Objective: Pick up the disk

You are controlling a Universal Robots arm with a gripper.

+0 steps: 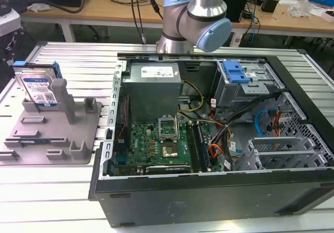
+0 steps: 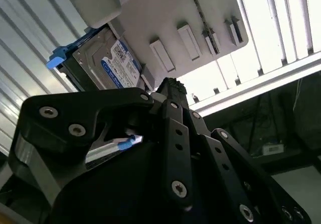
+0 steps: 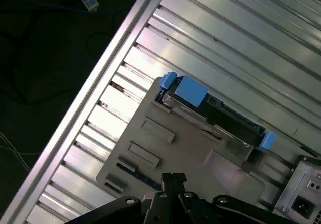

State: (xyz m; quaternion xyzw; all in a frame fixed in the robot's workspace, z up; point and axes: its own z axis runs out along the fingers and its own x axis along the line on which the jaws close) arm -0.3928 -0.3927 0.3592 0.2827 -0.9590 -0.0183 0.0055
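Note:
The disk [image 1: 39,89] stands on edge in a slot at the back of the grey fixture tray [image 1: 57,139], on the exterior view's left; its white-and-blue label faces the camera and blue rails run along its sides. In the first wrist view the disk [image 3: 210,112] shows from above as a dark edge with blue ends, at the tray's [image 3: 185,148] far side. My gripper [image 3: 174,178] hangs well above the tray, apart from the disk, its black fingers drawn together on nothing. The second wrist view shows the gripper [image 2: 169,86] below the disk's label [image 2: 113,63].
An open computer case [image 1: 209,191] fills the middle and the exterior view's right, with a motherboard [image 1: 162,144], a power supply [image 1: 154,79] and a blue bracket [image 1: 235,72] inside. The arm's base [image 1: 195,13] stands behind it. The ribbed metal table's edge [image 3: 95,78] lies near the tray.

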